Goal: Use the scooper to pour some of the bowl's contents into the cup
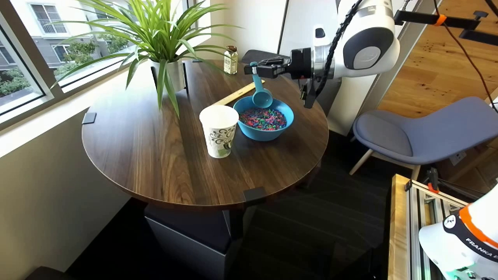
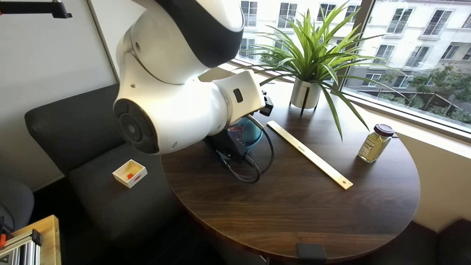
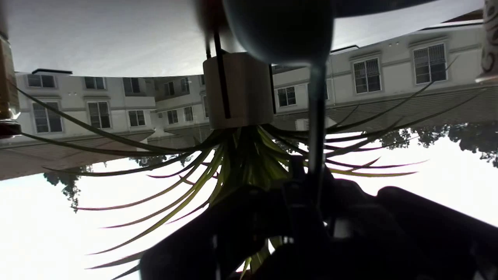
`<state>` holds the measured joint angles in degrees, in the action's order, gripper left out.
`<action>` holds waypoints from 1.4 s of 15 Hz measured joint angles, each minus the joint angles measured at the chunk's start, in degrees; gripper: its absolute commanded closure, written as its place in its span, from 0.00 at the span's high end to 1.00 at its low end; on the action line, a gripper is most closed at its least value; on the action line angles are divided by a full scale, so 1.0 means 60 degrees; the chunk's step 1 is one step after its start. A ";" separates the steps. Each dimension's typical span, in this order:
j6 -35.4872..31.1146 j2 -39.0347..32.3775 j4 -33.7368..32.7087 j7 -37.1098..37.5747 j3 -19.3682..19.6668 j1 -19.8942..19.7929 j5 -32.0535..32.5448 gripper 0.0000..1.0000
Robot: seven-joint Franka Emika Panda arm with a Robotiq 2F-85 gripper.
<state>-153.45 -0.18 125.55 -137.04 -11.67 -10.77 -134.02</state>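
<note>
I pinched the handle of the scooper (image 1: 262, 99) between my fingers (image 1: 267, 72) with its head hung over the bowl (image 1: 261, 134), presumably to dip among the coloured pieces (image 1: 265, 119), while the cup (image 1: 220, 135) stood just beside, likely to keep the pour close.

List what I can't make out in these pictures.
Bowl: partly hidden by the arm in an exterior view.
Cup: cut off by the wrist view's right edge.
Scooper: head cut off by that view's top edge.
Bottle: cut off by that view's left edge; label too small to read in both exterior views.
</note>
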 measured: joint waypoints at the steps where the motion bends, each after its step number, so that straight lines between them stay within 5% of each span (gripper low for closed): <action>1: 0.0166 -0.0089 0.0114 -0.0290 -0.0021 0.0026 -0.0038 0.02; 7: 0.0518 -0.0250 0.0539 0.0833 0.0433 0.0925 0.0826 0.02; 14: 0.0292 -0.0311 0.0509 0.4551 0.1011 0.1264 0.1701 0.02; 21: 0.0603 -0.0605 0.0373 0.9290 0.1592 0.1300 0.3816 0.02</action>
<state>-149.83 -3.81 127.78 -81.31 -2.12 -2.97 -111.13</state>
